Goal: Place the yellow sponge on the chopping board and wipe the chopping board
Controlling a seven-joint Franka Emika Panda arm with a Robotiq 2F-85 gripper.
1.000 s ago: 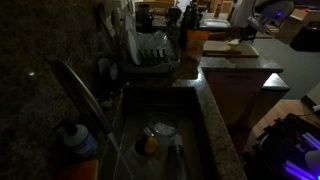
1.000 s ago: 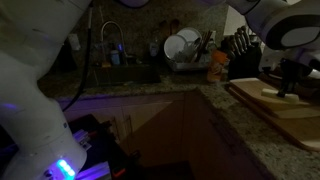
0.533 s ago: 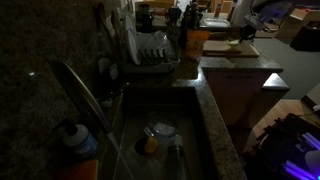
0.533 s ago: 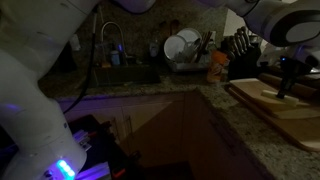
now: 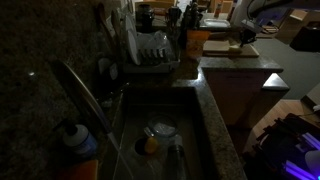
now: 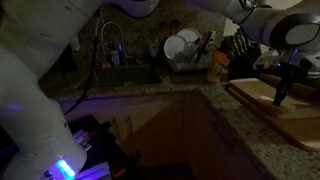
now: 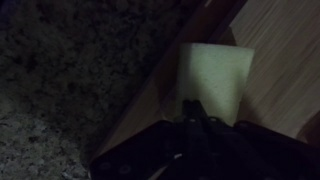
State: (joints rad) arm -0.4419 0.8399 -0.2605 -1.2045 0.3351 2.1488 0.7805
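Note:
The yellow sponge (image 7: 212,78) is a pale block pressed flat on the chopping board (image 7: 285,55), right at the board's edge beside the dark granite countertop (image 7: 70,70). My gripper (image 7: 192,118) sits directly over the sponge's near end and looks shut on it; its fingers are dark and partly hidden. In both exterior views the gripper (image 5: 238,38) (image 6: 279,94) points down onto the board (image 5: 222,49) (image 6: 295,108). The sponge shows as a small pale spot (image 5: 234,44) under the gripper.
A dish rack with plates (image 5: 150,50) (image 6: 185,48) stands behind the sink (image 5: 160,135). A knife block (image 6: 240,45) and an upright orange container (image 6: 217,62) stand near the board. A faucet (image 6: 110,40) and a soap bottle (image 5: 76,140) are by the sink.
My gripper has moved down a little over the board. Nothing else has moved.

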